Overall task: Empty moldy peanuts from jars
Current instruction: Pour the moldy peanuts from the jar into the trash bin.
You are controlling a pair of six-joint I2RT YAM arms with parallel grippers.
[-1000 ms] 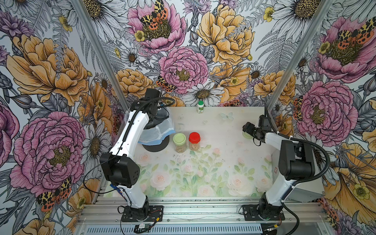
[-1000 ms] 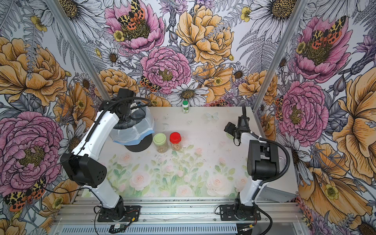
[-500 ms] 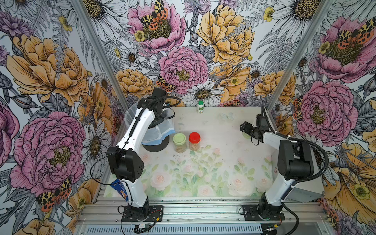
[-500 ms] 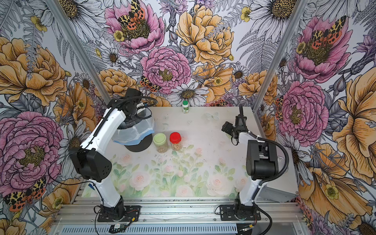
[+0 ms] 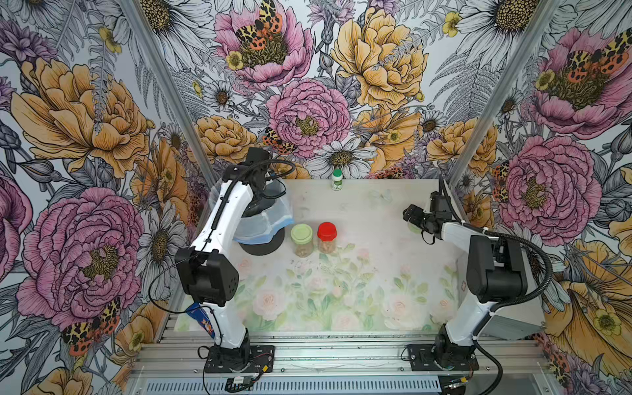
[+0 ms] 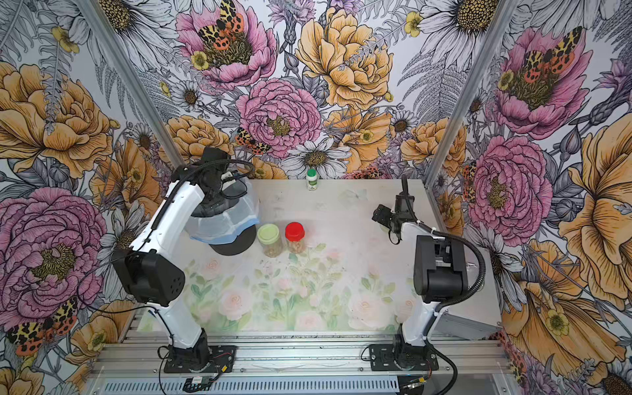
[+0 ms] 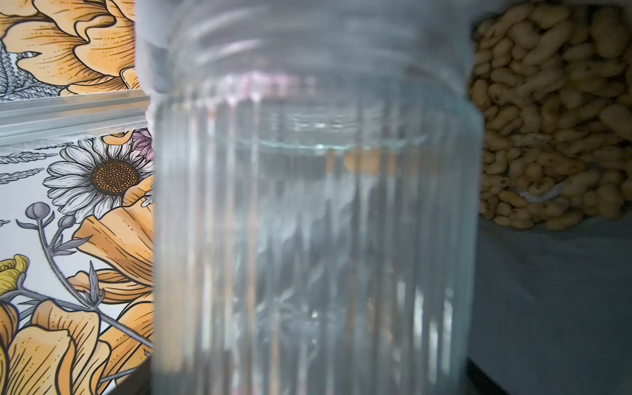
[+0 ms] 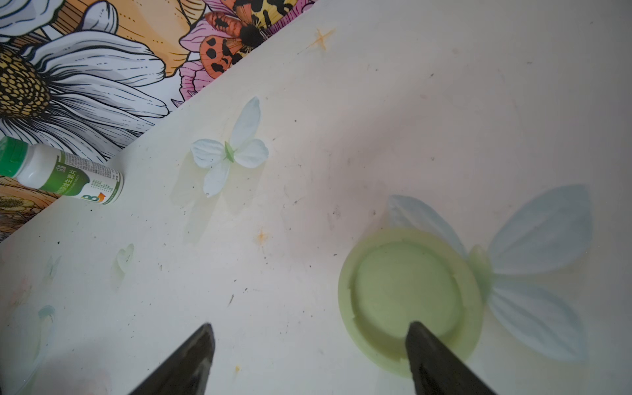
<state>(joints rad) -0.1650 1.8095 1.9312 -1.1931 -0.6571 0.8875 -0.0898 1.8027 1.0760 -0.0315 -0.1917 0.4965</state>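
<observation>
One open jar: a ribbed clear glass jar (image 7: 314,222) with no lid fills the left wrist view. Its long axis runs up and down that view, and the threaded neck is at the top, beside the peanut heap. The glass is blurred, but the jar is empty.
Left pincer: the left gripper (image 5: 261,186) reaches down into the bin at the left middle of both top views. It is clamped on the ribbed jar, with its tips out of sight.
Bin: a black round bin (image 5: 263,244) lined with a translucent white bag (image 5: 270,222) that has a blue hem.
Peanuts: small tan, rounded moldy peanuts (image 7: 547,119) are heaped inside the bag. More fill the lower parts of the two capped jars.
Capped jars: a pale-green-lidded glass jar (image 5: 301,239) and a red-lidded glass jar (image 5: 326,237) stand at frame centre, just right of the bin and just beside each other. Both are upright with their long axes vertical and lids up.
Bottle: a small white plastic bottle (image 5: 337,180) with a green cap stands upright at the table's rear edge, upper middle of the frame. Its green label carries Chinese characters and a large "B" (image 8: 68,174).
Table: a pale tabletop (image 5: 342,290) printed with roses, leaves and white butterflies, flecked with dark specks.
Loose lid: a pale green round plastic lid (image 8: 408,301) lies flat on the table with its hollow side up.
Right pincer: the right gripper (image 8: 309,328) is at the right middle of both top views. Its dark pointed tips are spread apart and hold nothing, and one tip is over the lid's rim.
</observation>
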